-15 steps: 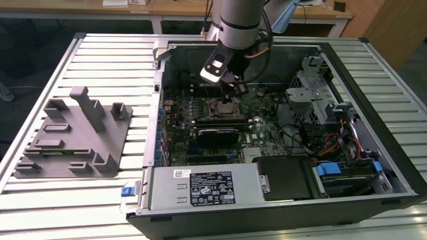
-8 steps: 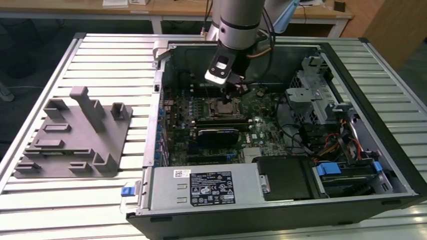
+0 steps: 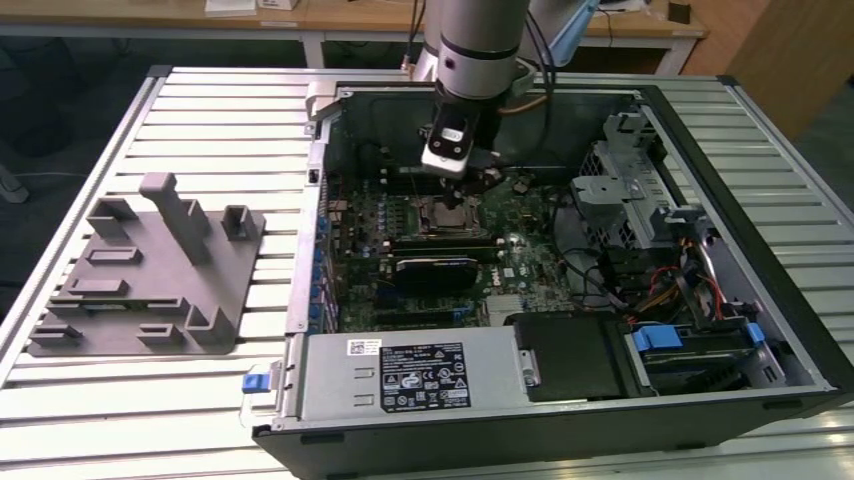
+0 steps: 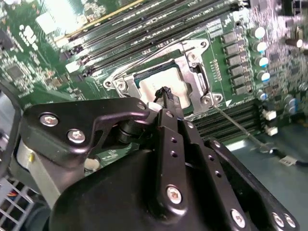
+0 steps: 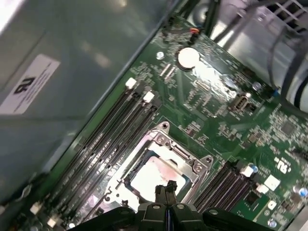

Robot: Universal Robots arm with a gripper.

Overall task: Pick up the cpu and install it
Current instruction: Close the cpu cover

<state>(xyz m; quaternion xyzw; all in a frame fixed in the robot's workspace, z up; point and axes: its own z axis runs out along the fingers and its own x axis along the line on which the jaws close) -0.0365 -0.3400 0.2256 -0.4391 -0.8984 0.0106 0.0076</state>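
pincer [image 4: 166, 92] | pressed together, pinching nothing | tips over cpu [image 4: 156, 79] in socket [image 4: 193, 65]

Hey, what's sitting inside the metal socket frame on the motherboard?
The cpu, silver top showing. The gripper covers one edge; whatever lies under the cpu is hidden.

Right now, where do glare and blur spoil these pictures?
First wrist view: glare whitens the shiny silver square cpu; the grey case wall blurs. Second wrist view: the green circuit board burns white at one corner. Exterior view: even light.
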